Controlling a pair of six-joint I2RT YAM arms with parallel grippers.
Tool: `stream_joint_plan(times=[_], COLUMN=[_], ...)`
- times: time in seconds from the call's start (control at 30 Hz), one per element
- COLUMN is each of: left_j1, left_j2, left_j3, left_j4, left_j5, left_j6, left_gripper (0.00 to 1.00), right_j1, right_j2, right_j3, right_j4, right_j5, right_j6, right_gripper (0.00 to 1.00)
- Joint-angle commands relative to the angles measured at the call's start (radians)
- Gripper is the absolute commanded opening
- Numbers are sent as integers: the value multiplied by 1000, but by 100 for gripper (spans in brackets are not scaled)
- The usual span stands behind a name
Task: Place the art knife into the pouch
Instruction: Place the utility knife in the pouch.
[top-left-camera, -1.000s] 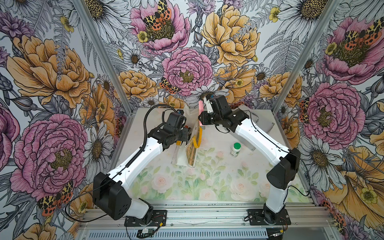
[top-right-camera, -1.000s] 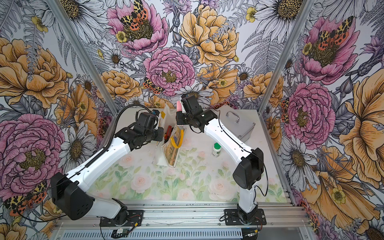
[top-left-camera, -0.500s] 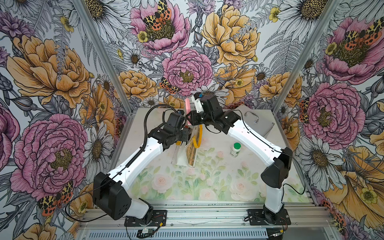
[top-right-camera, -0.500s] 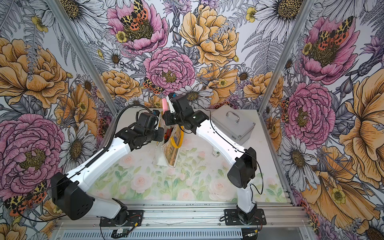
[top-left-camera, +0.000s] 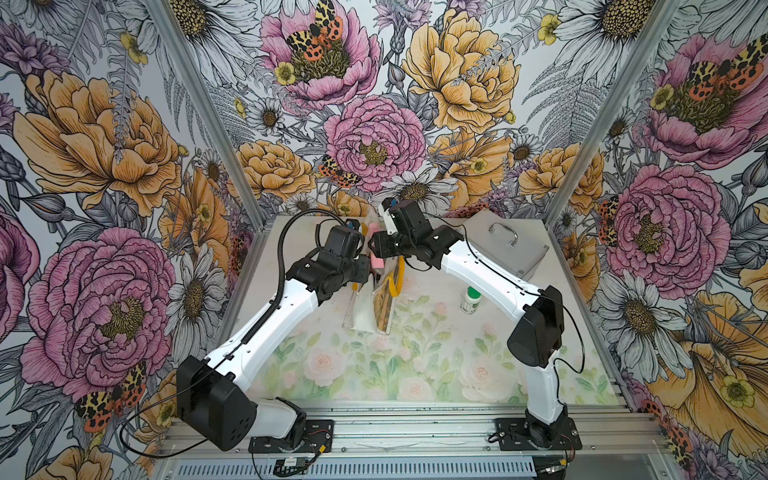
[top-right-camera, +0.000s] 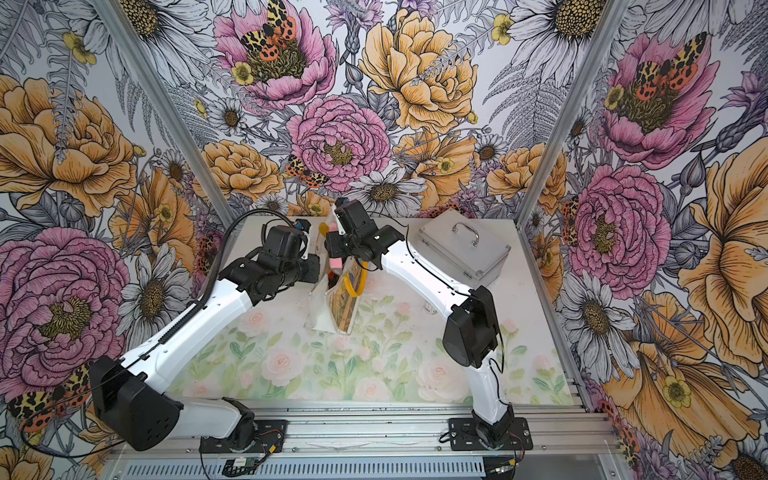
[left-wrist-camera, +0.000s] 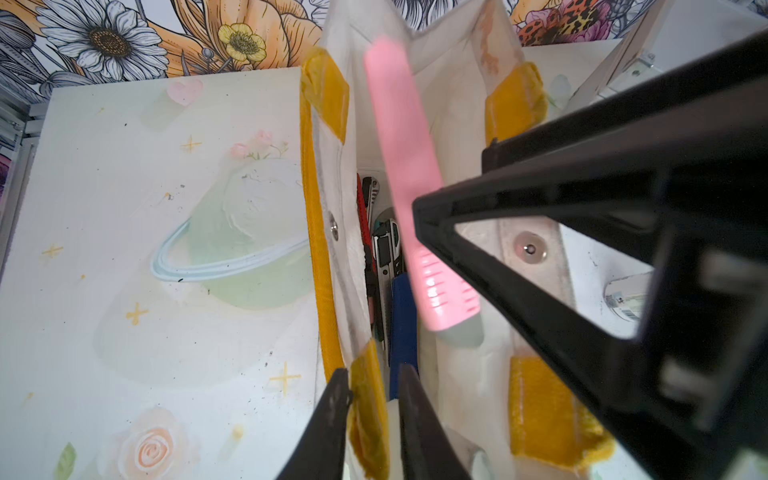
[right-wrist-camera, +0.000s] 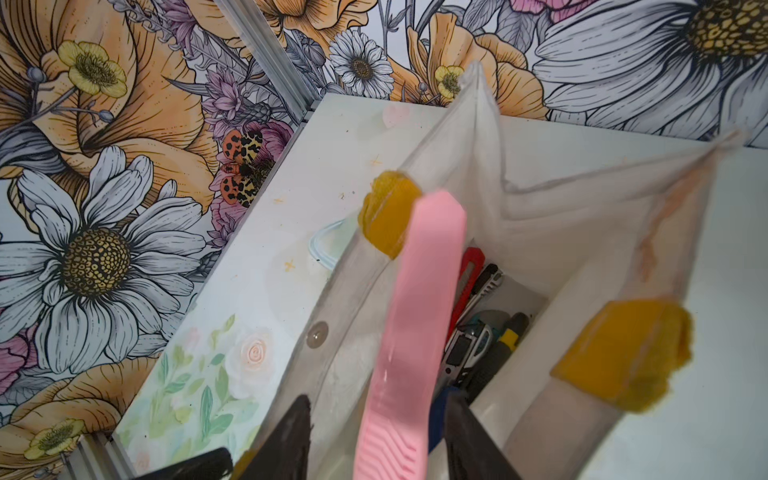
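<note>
The pouch (top-left-camera: 384, 307) (top-right-camera: 341, 309) stands mouth-up mid-table, white inside, with yellow handles. My left gripper (left-wrist-camera: 372, 374) (top-left-camera: 365, 270) is open at its rim by a yellow handle tab (left-wrist-camera: 368, 399). The pink art knife (right-wrist-camera: 415, 316) (left-wrist-camera: 409, 187) (top-left-camera: 376, 262) points down into the mouth, blurred. My right gripper (right-wrist-camera: 376, 399) (top-left-camera: 376, 249) hangs just above the mouth. It is open, with a gap between each finger and the knife.
Several other cutters (right-wrist-camera: 478, 332) (left-wrist-camera: 384, 249) lie in the bottom of the pouch. A silver metal case (top-left-camera: 513, 249) (top-right-camera: 463, 249) sits at the back right. A small white bottle with a green cap (top-left-camera: 471, 300) stands beside my right forearm.
My right arm carried the pink knife leftward from the back to over the pouch mouth, then its jaws spread off the knife. The left gripper opened and drew back left from the pouch rim.
</note>
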Motion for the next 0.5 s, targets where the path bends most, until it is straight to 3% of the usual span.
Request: stream_joint_plan(times=[0.0, 0.3, 0.4, 0.47], left_j1=[16, 49, 73, 97], left_j2=[-32, -43, -51, -52], left_j3=[-10, 12, 38, 58], left_j4=[0, 2, 3, 7], left_j5=[-18, -11, -10, -8], left_j6=[9, 21, 22, 22], left_gripper=[26, 29, 44, 65], right_j1=[-21, -65, -94, -115], right_j2=[-22, -79, -91, -102], right_j3=[14, 2, -35, -66], right_j4=[15, 15, 16, 16], right_j5=[27, 91, 99, 96], right_j6=[-6, -21, -6, 14], right_gripper=[55, 57, 57, 57])
